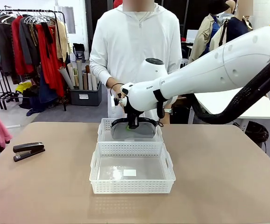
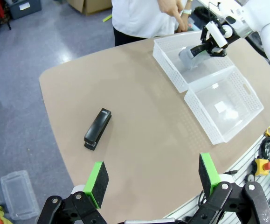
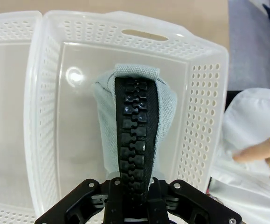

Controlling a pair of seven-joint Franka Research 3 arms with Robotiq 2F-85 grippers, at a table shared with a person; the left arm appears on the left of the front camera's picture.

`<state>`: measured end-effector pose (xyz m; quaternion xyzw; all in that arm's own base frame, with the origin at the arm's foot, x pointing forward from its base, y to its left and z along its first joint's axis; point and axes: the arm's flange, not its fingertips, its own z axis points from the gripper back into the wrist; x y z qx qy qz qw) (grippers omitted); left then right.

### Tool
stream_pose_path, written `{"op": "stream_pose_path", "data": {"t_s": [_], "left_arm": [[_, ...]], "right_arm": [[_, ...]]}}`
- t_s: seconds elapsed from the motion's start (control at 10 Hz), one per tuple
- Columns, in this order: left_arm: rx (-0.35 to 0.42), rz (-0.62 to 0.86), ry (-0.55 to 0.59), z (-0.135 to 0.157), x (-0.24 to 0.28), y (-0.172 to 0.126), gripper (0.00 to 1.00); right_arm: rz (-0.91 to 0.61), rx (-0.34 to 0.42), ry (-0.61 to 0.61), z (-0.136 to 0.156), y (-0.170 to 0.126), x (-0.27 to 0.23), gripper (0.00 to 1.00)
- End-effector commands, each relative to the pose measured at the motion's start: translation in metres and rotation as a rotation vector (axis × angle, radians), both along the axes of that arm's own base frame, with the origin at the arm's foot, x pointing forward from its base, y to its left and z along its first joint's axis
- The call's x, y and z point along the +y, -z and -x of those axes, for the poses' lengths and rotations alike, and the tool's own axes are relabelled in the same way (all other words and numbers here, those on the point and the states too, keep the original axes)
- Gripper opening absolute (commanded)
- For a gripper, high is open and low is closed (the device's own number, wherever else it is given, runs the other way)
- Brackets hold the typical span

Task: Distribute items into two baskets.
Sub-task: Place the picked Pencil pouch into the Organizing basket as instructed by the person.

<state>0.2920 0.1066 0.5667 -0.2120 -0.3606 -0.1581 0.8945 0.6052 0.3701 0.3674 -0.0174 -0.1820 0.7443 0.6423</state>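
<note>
My right gripper (image 1: 133, 122) hangs over the far basket (image 1: 102, 132) and is shut on the black chunky zipper (image 3: 134, 135) of the grey pouch bag (image 3: 164, 112). The pouch (image 1: 125, 132) hangs down inside that basket (image 3: 125, 21); I cannot tell whether it touches the bottom. The near basket (image 1: 132, 185) holds nothing but its small white label. The black stapler (image 1: 28, 150) lies on the table at the left. In the left wrist view, my left gripper (image 2: 152, 173) is open high above the table, with the stapler (image 2: 98, 129) below and ahead of it.
A person in a white top stands at the far side behind the baskets, with a hand (image 3: 260, 151) close to the far basket's rim. The right arm (image 1: 209, 70) spans the right half of the table. Bare tabletop (image 1: 218, 168) lies around the baskets.
</note>
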Motion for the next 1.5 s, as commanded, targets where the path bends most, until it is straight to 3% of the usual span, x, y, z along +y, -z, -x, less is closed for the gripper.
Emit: {"op": "stream_pose_path", "data": {"t_s": [0.0, 0.6, 0.7, 1.2, 1.4], "left_arm": [[-0.001, 0.003, 0.003, 0.0, -0.001, 0.001, 1.0], [-0.001, 0.003, 0.003, 0.0, -0.001, 0.001, 1.0], [-0.001, 0.003, 0.003, 0.0, -0.001, 0.001, 1.0], [-0.001, 0.003, 0.003, 0.0, -0.001, 0.001, 1.0], [-0.001, 0.003, 0.003, 0.0, -0.001, 0.001, 1.0]], "right_arm": [[0.001, -0.004, 0.003, -0.01, 0.004, 0.007, 0.0], [0.006, 0.052, -0.003, -0.026, 0.031, 0.009, 0.0], [0.005, 0.063, -0.005, -0.027, 0.032, 0.009, 0.07], [-0.009, 0.097, 0.001, -0.028, 0.012, 0.001, 1.0], [-0.03, 0.128, -0.008, -0.019, -0.003, -0.009, 1.0]]}}
